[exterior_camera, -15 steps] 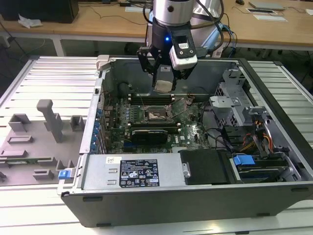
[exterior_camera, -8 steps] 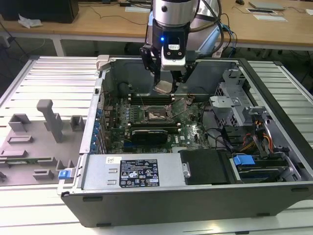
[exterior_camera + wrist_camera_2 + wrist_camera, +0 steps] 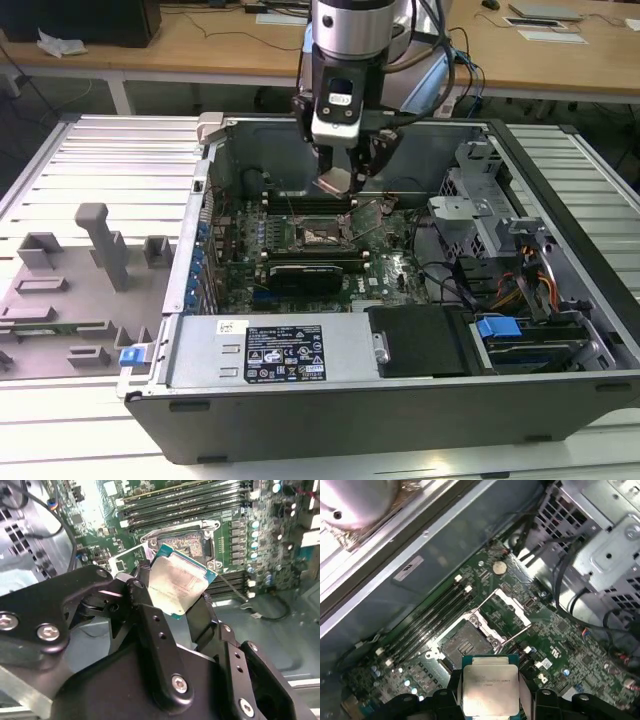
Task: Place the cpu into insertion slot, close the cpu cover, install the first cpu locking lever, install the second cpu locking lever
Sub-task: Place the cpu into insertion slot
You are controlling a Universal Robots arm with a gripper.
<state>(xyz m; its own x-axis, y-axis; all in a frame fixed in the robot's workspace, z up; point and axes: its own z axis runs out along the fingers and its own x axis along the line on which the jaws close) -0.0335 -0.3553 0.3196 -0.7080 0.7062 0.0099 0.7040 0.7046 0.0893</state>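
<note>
My gripper [image 3: 345,180] is shut on the cpu [image 3: 333,182], a flat square chip with a silvery-tan face, held by two opposite edges. It hangs above the green board inside the open computer case [image 3: 300,420]. In both wrist views the cpu [image 3: 179,584] [image 3: 489,689] sits between the black fingers [image 3: 142,591], clear of the board. The insertion slot [image 3: 468,645] [image 3: 184,542] [image 3: 320,237] lies open and bare below it. The cpu cover [image 3: 510,608] [image 3: 130,560], a silver frame, is swung up beside the socket.
Long black memory slots [image 3: 427,622] run beside the socket. A silver drive cage [image 3: 480,215] and cables fill the case at the exterior view's right. A black card [image 3: 310,270] sits in front of the socket. A grey fixture tray [image 3: 80,280] lies outside at the exterior view's left.
</note>
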